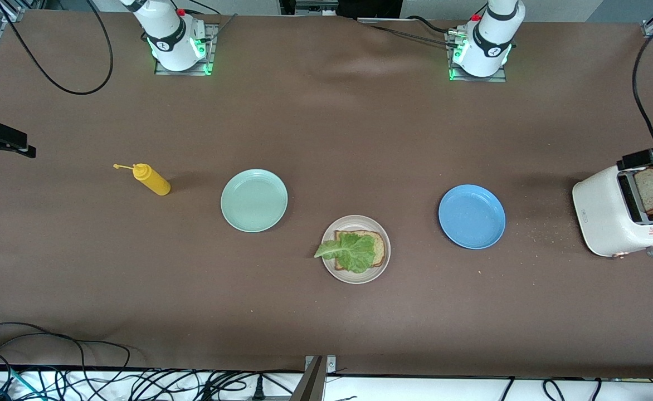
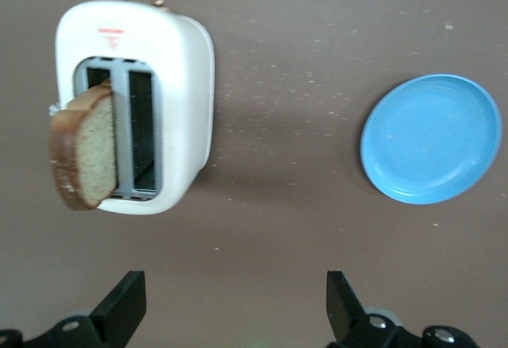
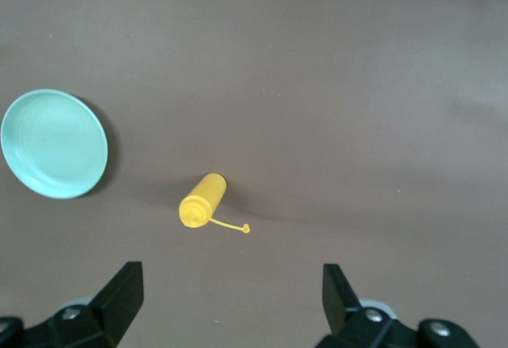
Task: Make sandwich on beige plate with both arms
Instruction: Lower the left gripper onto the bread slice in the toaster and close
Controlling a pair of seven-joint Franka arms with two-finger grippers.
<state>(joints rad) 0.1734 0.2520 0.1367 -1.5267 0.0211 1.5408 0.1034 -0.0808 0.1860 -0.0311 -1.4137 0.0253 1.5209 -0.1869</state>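
Under your left pincer [image 2: 236, 304], spread wide and empty, are a toaster [image 2: 171, 94] holding bread [image 2: 86, 148] and a blue plate [image 2: 432, 139]. Your right pincer [image 3: 230, 300], wide too, hangs over a mustard bottle [image 3: 202, 201] near a green plate [image 3: 52, 143]. Mid-counter [image 1: 326, 122], the beige plate [image 1: 356, 223] carries one slice [image 1: 379, 248] topped with lettuce [image 1: 351, 250].

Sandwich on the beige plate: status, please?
Both grippers open, left above toaster, right above mustard bottle. Beige plate: bread, lettuce; top slice in toaster.

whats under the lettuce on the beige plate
One bread slice lies under the lettuce, on the beige plate. The leaf covers most of the slice, so anything else beneath it cannot be seen.
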